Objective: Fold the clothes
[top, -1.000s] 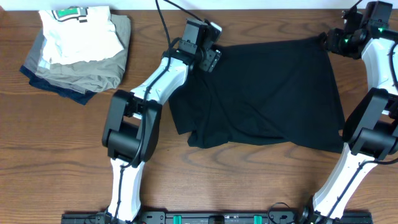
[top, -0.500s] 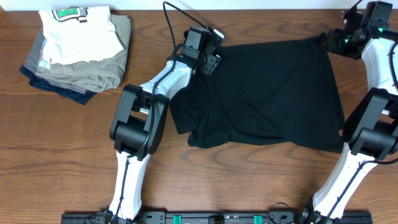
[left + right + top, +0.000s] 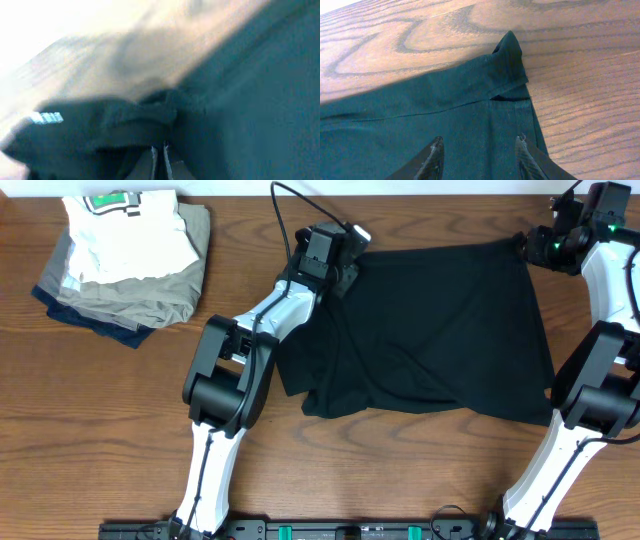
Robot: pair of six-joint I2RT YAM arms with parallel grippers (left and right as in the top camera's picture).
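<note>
While the left gripper [image 3: 160, 159] is pressed together at the black garment's [image 3: 440, 330] far corner, cloth bunched just ahead, the right gripper [image 3: 478, 145] hovers over the cloth short of the opposite corner, jaws spread. The hem runs between them, the rest lying back behind both.

We see a garment [image 3: 440, 330] that is plain black from overhead and looks dark teal-green in the right wrist view. The table [image 3: 100, 430] is brown wood with wavy, darker grain. In the pile, the top shirt [image 3: 130, 235] is white with a green mark, the middle cloth [image 3: 160, 290] is grey and the bottom cloth [image 3: 105, 325] is navy. The arms [image 3: 205, 480] are white with black joints.
</note>
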